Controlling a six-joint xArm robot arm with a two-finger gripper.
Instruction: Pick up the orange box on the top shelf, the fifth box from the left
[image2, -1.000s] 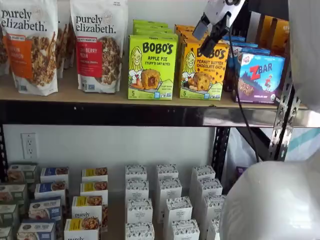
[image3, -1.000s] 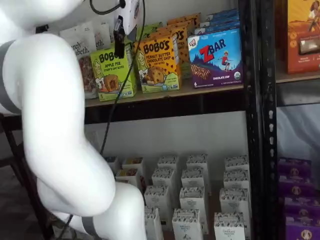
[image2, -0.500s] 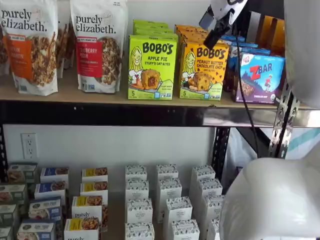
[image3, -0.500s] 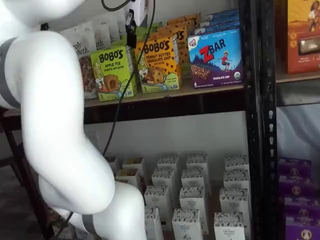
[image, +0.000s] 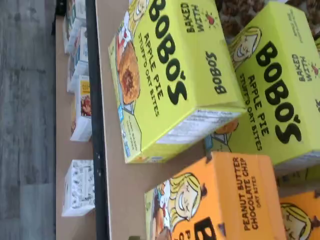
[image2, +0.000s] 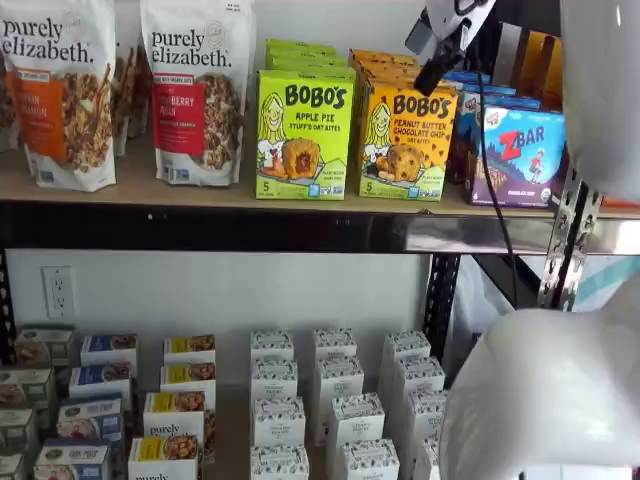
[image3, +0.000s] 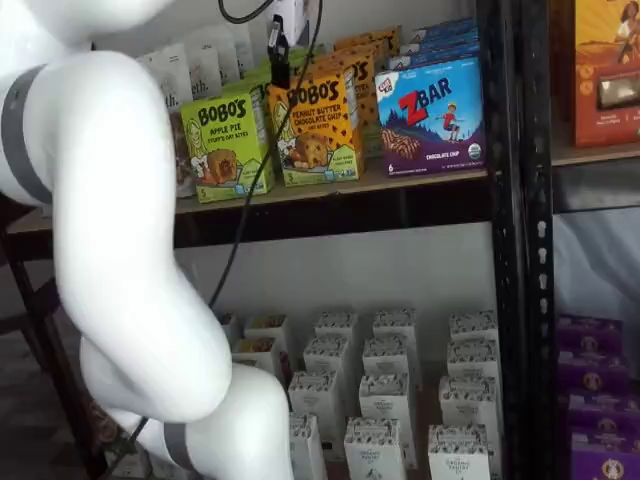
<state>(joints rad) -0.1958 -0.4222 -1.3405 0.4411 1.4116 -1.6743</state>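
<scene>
My gripper (image2: 440, 70) hangs above the orange box (image2: 405, 140), which stands on the top shelf (image2: 200, 190) between the lime-green Apple Pie box (image2: 305, 135) and the ZBar box (image2: 518, 155). In both shelf views I see the black fingers (image3: 279, 62) only side-on, no gap visible, but the jaws are spread wide with nothing held. The wrist view shows box tops: orange carton (image: 225, 200) beside two green ones (image: 170, 75), behind the black rail (image: 97, 140). Versus a second ago, fingers have moved up and off the box face
</scene>
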